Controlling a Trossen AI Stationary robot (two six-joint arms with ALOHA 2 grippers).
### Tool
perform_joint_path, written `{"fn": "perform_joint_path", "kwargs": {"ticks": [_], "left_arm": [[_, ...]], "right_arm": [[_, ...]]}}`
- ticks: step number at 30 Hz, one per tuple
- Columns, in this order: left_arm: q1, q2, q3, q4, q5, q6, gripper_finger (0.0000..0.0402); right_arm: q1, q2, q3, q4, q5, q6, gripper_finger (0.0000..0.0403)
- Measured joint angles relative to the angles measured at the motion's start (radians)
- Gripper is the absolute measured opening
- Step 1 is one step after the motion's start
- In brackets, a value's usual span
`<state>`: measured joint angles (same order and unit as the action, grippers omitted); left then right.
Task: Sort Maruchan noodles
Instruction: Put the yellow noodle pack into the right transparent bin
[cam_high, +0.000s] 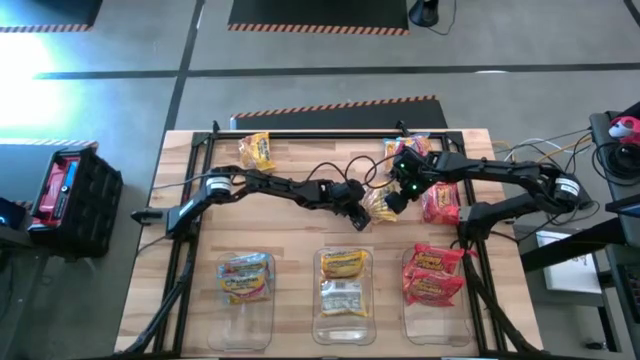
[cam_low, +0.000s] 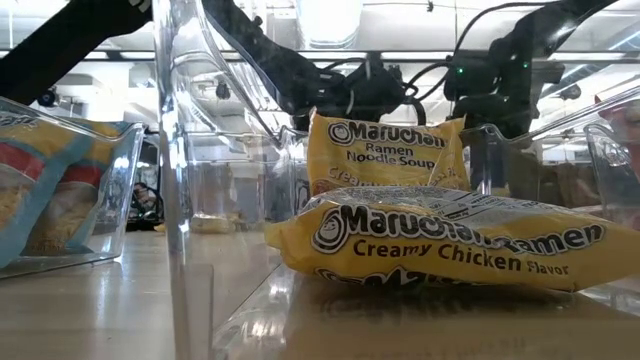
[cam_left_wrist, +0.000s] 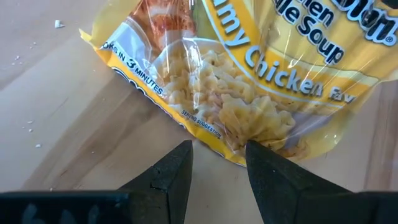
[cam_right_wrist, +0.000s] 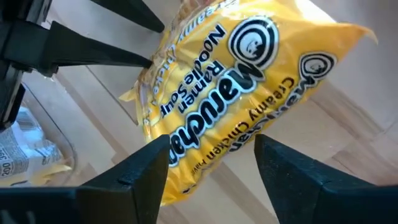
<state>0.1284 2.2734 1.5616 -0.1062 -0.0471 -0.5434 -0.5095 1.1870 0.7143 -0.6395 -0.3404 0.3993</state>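
Note:
A yellow Creamy Chicken noodle packet (cam_high: 380, 207) lies on the wooden table at its middle, between my two grippers. My left gripper (cam_high: 358, 215) comes from the table's left, slanting down. It is open, its fingertips (cam_left_wrist: 184, 152) at the packet's (cam_left_wrist: 249, 81) near edge. My right gripper (cam_high: 397, 200) hangs over the packet (cam_right_wrist: 236, 81) from the right. It is about half open, with its fingertips above the packet. The left gripper's fingers show in the right wrist view at the packet's far edge. My left gripper's fingertips stand at the packet's see-through edge (cam_left_wrist: 231, 149), coming slantwise from the table's left. One tip overlaps that edge, and I cannot tell whether it touches. The packet's edge lies between the fingers.
Three clear bins stand along the near edge. The left one (cam_high: 245, 305) holds a blue packet, the middle one (cam_high: 343, 318) yellow packets (cam_low: 450, 240), the right one (cam_high: 432, 318) red packets. Loose packets: a yellow one (cam_high: 257, 150) at the far left, one (cam_high: 405, 148) at the far right, a red one (cam_high: 440, 203).

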Motion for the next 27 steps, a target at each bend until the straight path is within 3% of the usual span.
{"fn": "perform_joint_path", "kwargs": {"ticks": [16,23,27], "left_arm": [[0.005,0.0,-0.006,-0.002,0.001,-0.004,0.0134],[0.006,0.0,-0.006,-0.014,0.001,-0.012,0.0134],[0.007,-0.002,-0.008,-0.019,0.0,-0.015,0.0134]], "right_arm": [[0.0,0.026,-0.123,0.137,0.007,0.059,0.0231],[-0.002,0.026,-0.248,0.437,-0.071,0.217,0.0231],[-0.002,0.026,-0.284,0.513,-0.077,0.254,0.0231]]}}
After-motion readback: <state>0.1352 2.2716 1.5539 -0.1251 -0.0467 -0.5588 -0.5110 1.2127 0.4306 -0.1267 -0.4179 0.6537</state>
